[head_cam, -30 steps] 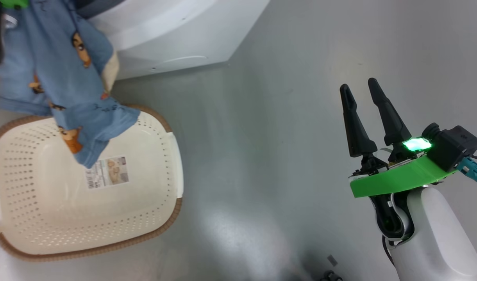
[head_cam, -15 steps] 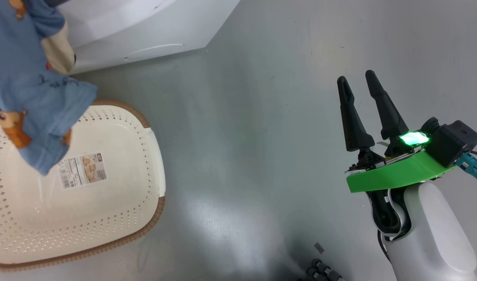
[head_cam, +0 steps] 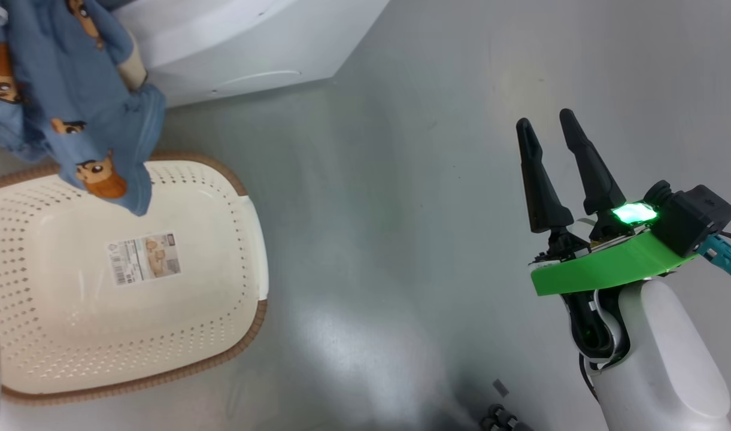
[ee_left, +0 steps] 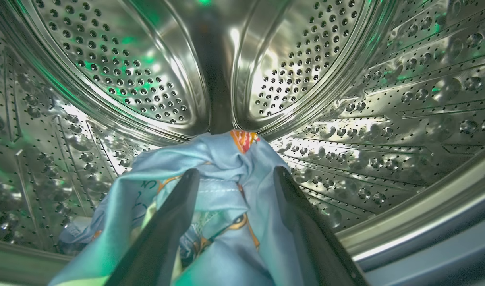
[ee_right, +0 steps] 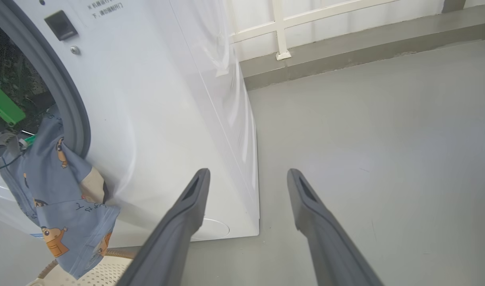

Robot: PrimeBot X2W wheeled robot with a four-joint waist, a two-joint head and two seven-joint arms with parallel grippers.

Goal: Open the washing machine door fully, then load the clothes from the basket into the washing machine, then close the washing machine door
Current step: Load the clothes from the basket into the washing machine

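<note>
Left wrist view: light blue clothes (ee_left: pixel 222 159) printed with orange cartoon figures sit bunched in the perforated steel drum (ee_left: pixel 365 119), between the spread jaws of the left gripper (ee_left: pixel 236 172). Their tail hangs over the grey gasket (ee_right: pixel 71 99), above the cream basket (head_cam: pixel 233 269). The right gripper (head_cam: pixel 548 126) is spread wide and empty.

Head view: the washing machine (head_cam: pixel 233 54) is chopped by the top edge, down to its bottom corner. The clothes (head_cam: pixel 72 90) hanging down its front run off the picture's corner too. The basket (head_cam: pixel 258 251) before the machine loses its left end, and its label (head_cam: pixel 143 258) is too small to read. Inside the machine, the clothes hide the drum (ee_left: pixel 385 99) floor.
</note>
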